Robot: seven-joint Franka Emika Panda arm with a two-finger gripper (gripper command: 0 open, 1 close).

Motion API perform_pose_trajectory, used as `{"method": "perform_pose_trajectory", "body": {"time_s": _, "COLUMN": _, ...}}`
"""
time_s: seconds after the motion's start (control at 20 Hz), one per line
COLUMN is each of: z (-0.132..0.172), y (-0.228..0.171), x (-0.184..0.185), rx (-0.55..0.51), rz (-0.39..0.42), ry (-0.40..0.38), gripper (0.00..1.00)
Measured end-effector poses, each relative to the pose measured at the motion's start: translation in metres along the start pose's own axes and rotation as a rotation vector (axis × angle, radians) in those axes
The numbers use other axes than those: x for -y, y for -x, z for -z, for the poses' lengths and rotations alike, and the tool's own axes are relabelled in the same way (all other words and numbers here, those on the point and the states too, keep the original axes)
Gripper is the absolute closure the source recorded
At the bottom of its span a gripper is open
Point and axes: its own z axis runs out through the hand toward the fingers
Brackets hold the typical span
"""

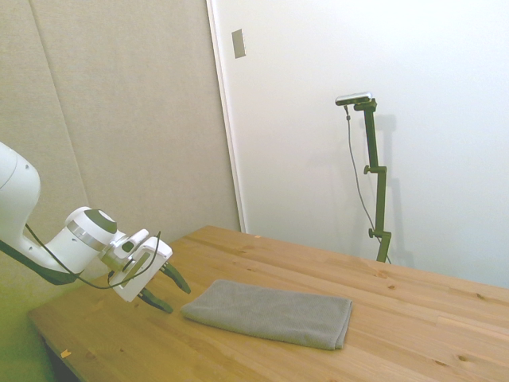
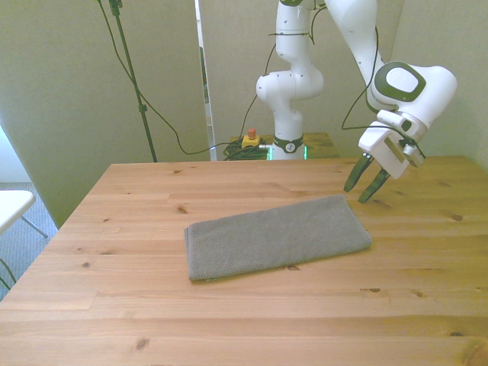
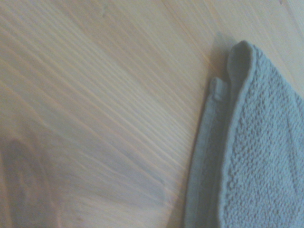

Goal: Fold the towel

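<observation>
The grey towel (image 2: pixel 276 235) lies flat on the wooden table (image 2: pixel 229 320) as a folded, layered rectangle, also seen in the side view as the towel (image 1: pixel 270 312). My gripper (image 2: pixel 363 194) hangs tilted just above the table, off the towel's corner at the front view's right, open with nothing between its dark fingers (image 2: pixel 374 185). From the side, the gripper (image 1: pixel 176 296) sits close to the towel's left end without touching it. Up close in the wrist view, the towel's layered corner (image 3: pixel 256 142) shows against bare wood.
The robot's base (image 2: pixel 288 114) stands behind the far table edge with cables and a small yellow and red button box (image 2: pixel 250 139). A white object (image 2: pixel 11 206) sits beyond the table at the front view's left. Bare wood surrounds the towel.
</observation>
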Motion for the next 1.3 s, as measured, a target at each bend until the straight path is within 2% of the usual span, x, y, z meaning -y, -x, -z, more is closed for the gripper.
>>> {"method": "perform_pose_trajectory", "body": {"time_s": 0.45, "z": -0.043, "y": -0.03, "x": -0.038, "rx": 0.066, "rz": -0.105, "ry": 0.031, "gripper": 0.0}}
{"method": "perform_pose_trajectory", "body": {"time_s": 0.5, "z": -0.046, "y": -0.031, "x": -0.04, "rx": 0.068, "rz": -0.111, "ry": 0.03, "gripper": 1.0}}
{"method": "perform_pose_trajectory", "body": {"time_s": 1.3, "z": -0.054, "y": -0.032, "x": -0.039, "rx": 0.083, "rz": -0.108, "ry": 0.016, "gripper": 1.0}}
